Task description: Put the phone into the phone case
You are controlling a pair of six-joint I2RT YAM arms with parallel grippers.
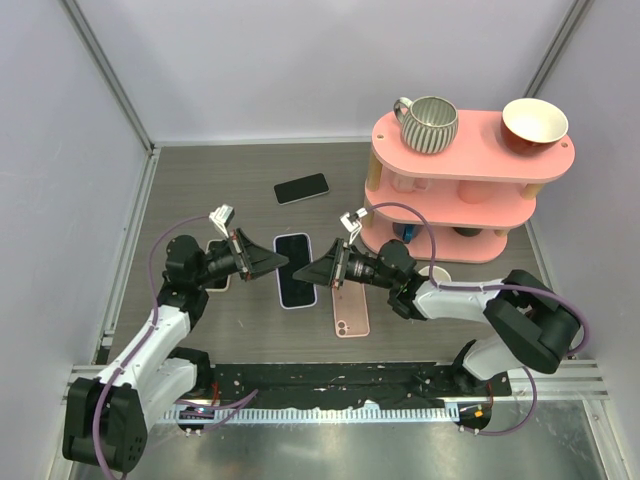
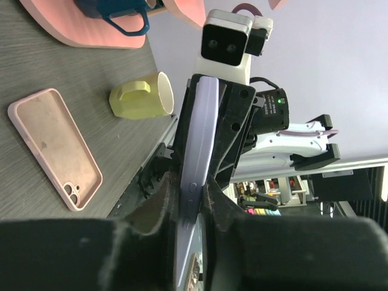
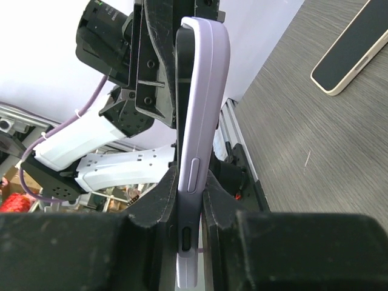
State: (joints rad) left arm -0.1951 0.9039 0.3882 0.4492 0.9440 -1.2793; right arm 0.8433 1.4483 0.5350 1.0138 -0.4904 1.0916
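Lilac-cased phone between opposing fingers

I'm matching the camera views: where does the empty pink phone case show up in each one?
Top external: the pink phone case lies flat near the centre, just right of the purple phone.
Left wrist: pink phone case at left, open side up.
Right wrist: not in view.
Shared landmark: the purple phone, in all three.

Plain pale walls box the setup in, with grey metal posts slanting down the upper corners. The tabletop is dark grey wood-grain under soft, even light. A pink three-tier shelf sits at the upper right, and a shiny metal strip runs along the bottom edge.
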